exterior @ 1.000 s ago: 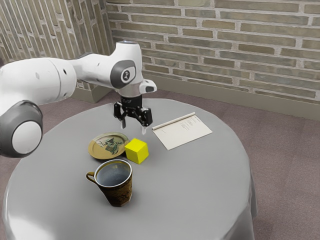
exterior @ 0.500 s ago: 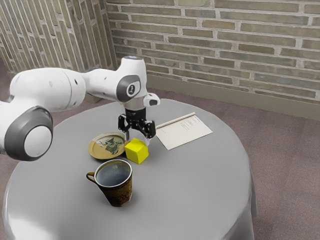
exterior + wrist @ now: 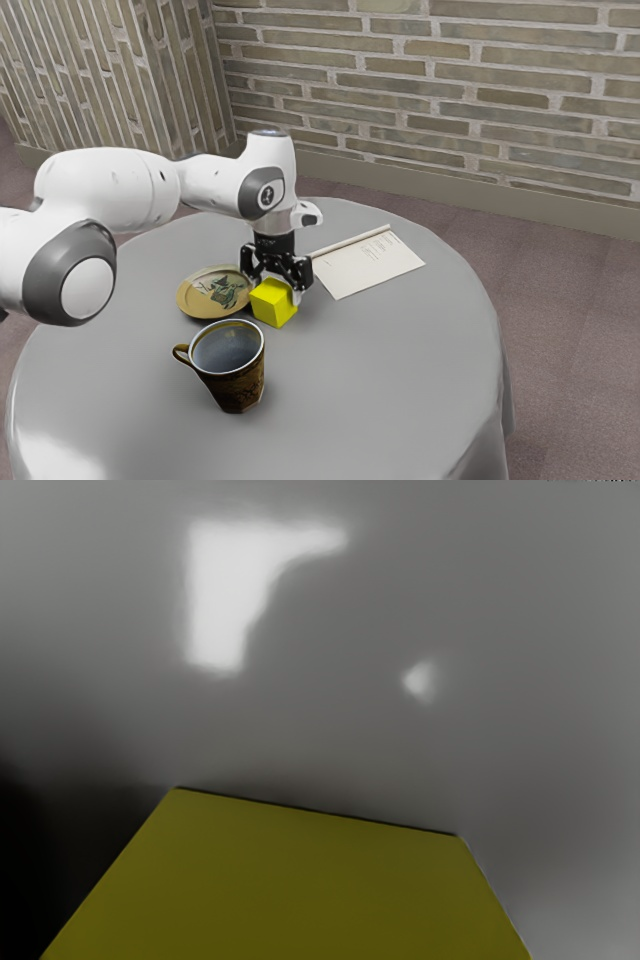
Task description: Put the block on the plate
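My gripper (image 3: 273,290) is low over the yellow block (image 3: 273,304) in the exterior view, its two fingers open and apart near opposite sides of the block's upper part. The block sits on the grey table, just beside the rim of the round tan plate (image 3: 192,300), which has a green picture in its middle. In the wrist view the block (image 3: 290,885) lies large and close under my hand. Contact between the fingers and the block cannot be made out.
A brown patterned mug (image 3: 232,385) stands near the block and plate, on the side toward the exterior camera. A pale notepad (image 3: 368,265) lies on the grey table (image 3: 400,370), toward the exterior view's right.
My gripper has come down and a little toward the exterior view's right, from above and behind the block to around its upper part. The block and plate have stayed put.
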